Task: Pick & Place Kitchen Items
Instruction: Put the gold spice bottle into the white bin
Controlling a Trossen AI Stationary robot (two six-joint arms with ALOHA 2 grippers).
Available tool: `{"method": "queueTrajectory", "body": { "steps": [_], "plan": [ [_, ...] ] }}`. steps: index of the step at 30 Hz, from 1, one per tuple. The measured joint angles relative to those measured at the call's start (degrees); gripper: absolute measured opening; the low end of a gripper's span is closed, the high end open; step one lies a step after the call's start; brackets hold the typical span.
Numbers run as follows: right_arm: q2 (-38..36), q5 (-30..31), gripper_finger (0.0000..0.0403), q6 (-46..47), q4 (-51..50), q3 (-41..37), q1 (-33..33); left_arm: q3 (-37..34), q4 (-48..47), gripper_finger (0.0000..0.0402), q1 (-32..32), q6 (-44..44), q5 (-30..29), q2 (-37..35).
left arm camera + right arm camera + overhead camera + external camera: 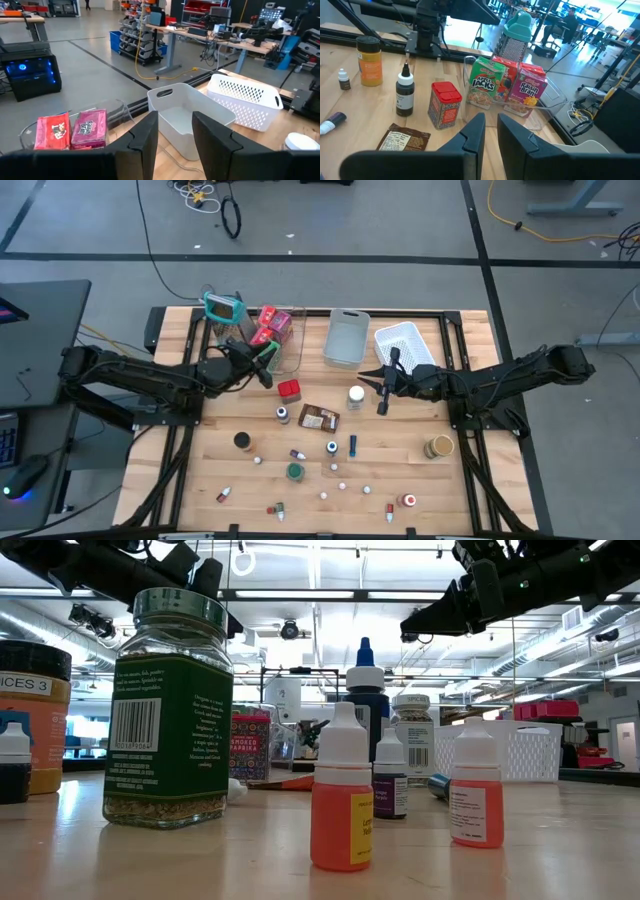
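Overhead, our left end effector (262, 370) hovered empty, fingers slightly parted, just beside the red box (289, 389); we should probably lower squarely over it before clenching.

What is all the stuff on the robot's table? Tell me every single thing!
Clear plastic bin: one, back left, holding small red, green and pink cereal boxes.
Teal-framed metal grater: one, back left corner.
Grey plastic bin: one, back middle.
White slotted basket: one, right of the grey bin.
Red paprika tin: one, just in front of the clear bin.
Brown flat packet: one, middle.
Green-labelled glass jar: one, front.
Orange spice jar: one, left side.
Little dropper bottles: several, mixed colours, scattered across the front.
Left gripper: dark, open, empty, by the clear bin.
Right gripper: dark, nearly shut, empty, beside the basket.
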Motion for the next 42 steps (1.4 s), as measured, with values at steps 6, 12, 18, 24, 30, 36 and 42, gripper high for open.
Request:
{"method": "queueTrajectory", "body": {
  "steps": [6,12,18,24,30,36,42],
  "plan": [
    [0.0,0.0,0.0059,0.0,0.0,0.0,0.0,0.0,0.1,0.0128,0.0,0.0,0.0,0.0],
    [0.0,0.0,0.0059,0.0,0.0,0.0,0.0,0.0,2.3,0.0128,0.0,2.0,4.1,0.0],
    [0.0,0.0,0.0059,0.0,0.0,0.0,0.0,0.0,7.3,0.0141,0.0,6.6,9.4,0.0],
    [0.0,0.0,0.0059,0.0,0.0,0.0,0.0,0.0,10.6,0.0164,0.0,11.2,20.6,0.0],
    [0.0,0.0,0.0059,0.0,0.1,0.0,0.0,0.0,10.4,0.0185,0.0,11.0,28.4,0.0],
    [0.0,0.0,0.0059,0.2,1.3,0.0,0.0,0.0,9.6,0.019,0.0,11.0,28.3,0.0],
    [0.0,0.0,0.0059,0.1,2.2,0.0,0.0,0.0,8.8,0.0188,0.0,11.0,28.3,0.0]
  ]
}}
